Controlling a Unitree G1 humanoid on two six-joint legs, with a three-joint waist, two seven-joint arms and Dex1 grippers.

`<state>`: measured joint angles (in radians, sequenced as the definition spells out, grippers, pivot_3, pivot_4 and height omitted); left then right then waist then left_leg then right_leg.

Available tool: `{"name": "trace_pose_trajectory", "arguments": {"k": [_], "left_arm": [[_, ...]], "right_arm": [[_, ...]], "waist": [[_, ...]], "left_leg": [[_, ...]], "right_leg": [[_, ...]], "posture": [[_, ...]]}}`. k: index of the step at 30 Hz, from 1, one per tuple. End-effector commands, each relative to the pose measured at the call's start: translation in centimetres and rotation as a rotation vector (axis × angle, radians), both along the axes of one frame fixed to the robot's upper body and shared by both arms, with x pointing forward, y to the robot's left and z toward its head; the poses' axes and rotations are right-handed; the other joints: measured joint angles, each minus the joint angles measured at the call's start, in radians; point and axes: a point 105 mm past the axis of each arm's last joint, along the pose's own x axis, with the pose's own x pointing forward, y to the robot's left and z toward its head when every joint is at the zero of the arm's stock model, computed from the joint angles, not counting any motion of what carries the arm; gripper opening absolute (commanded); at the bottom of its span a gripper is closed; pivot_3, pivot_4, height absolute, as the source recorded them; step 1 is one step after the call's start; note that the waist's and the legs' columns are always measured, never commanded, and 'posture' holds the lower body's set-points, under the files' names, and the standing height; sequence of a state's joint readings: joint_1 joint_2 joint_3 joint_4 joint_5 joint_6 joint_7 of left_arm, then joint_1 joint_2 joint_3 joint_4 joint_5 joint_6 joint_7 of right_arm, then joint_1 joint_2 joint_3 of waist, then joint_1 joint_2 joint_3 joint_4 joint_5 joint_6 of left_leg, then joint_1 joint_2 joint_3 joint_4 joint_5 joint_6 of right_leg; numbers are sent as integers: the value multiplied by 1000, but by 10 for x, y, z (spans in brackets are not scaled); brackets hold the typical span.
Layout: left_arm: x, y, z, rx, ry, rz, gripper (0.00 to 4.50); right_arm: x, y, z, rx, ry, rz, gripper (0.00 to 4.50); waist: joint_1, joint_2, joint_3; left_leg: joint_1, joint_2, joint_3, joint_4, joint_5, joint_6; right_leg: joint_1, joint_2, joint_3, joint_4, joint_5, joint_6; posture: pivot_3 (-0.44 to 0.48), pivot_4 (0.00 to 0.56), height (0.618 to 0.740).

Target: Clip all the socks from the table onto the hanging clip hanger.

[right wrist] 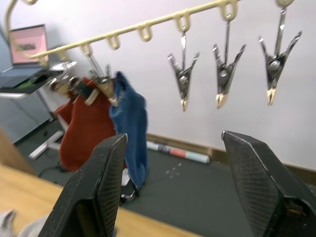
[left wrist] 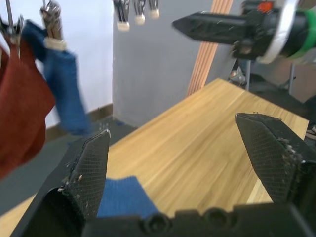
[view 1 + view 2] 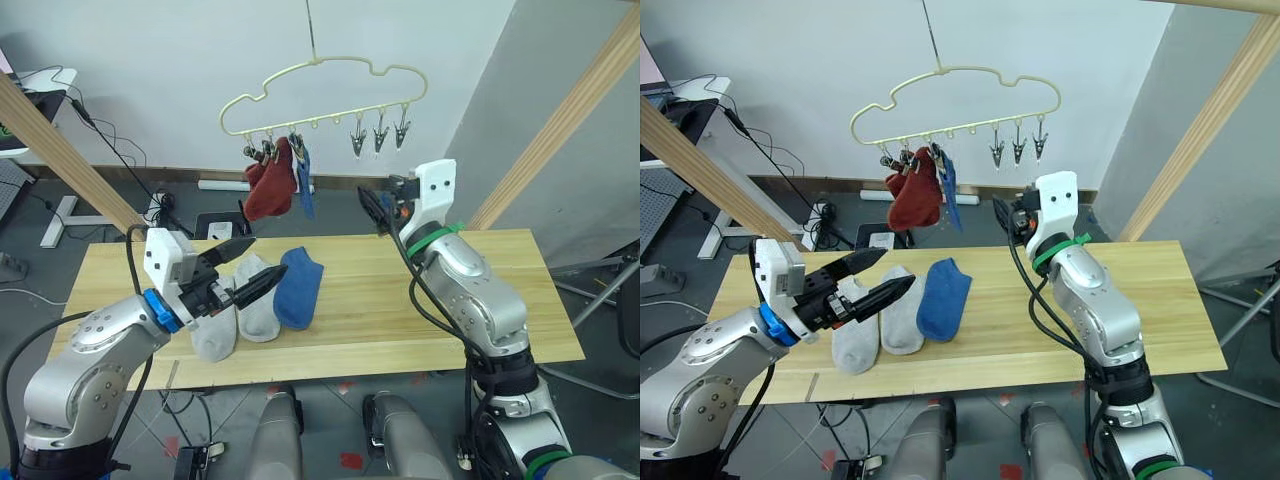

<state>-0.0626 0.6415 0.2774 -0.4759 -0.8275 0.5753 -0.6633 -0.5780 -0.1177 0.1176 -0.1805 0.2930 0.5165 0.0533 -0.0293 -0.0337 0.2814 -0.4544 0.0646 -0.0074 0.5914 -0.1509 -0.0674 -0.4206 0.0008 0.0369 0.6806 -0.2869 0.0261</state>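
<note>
1. Left gripper [image 3: 243, 268] hovers with fingers spread wide and empty, above two grey socks [image 3: 238, 313] lying on the table [image 3: 420, 310].
2. Just at their 3 o'clock lies a blue sock [image 3: 298, 288].
3. Right gripper [image 1: 173, 187] is partly open, empty, raised toward the clip hanger [image 3: 320, 95] at 12 o'clock, where rust red socks [image 3: 270, 185] and a blue one [image 3: 303, 185] hang clipped.

Left arm bent at 9 o'clock, left gripper [image 3: 243, 267] held level and pointed toward 3 o'clock, fingers spread wide, right arm raised at 2 o'clock, right gripper [image 1: 174, 190] pointed toward 10 o'clock, fingers parted, nothing held.
</note>
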Motion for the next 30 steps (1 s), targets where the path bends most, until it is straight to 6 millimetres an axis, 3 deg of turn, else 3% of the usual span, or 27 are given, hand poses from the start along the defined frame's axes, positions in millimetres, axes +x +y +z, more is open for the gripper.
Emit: {"name": "trace_pose_trajectory", "arguments": {"k": [1, 14, 30], "left_arm": [[-5, -4, 21, -7, -119, -13, 4500], [-7, -4, 35, -2, -215, 41, 4500], [-6, 4, 30, -4, -222, 65, 4500]], "right_arm": [[10, 1, 21, 16, -97, -45, 3221], [31, 32, 37, 73, -142, 7, 3221], [49, 33, 42, 95, -130, -13, 3221]], "waist": [[0, 0, 0], [1, 0, 0], [2, 1, 5]], "left_leg": [[0, 0, 0, 0, 0, 0], [0, 0, 1, 0, 0, 0], [1, 1, 2, 0, 0, 0]], "right_leg": [[0, 0, 0, 0, 0, 0], [0, 0, 1, 1, 1, -2], [-1, 0, 1, 1, 2, -3]], "posture": [[38, 295, 740], [66, 289, 740], [61, 307, 740]]}}
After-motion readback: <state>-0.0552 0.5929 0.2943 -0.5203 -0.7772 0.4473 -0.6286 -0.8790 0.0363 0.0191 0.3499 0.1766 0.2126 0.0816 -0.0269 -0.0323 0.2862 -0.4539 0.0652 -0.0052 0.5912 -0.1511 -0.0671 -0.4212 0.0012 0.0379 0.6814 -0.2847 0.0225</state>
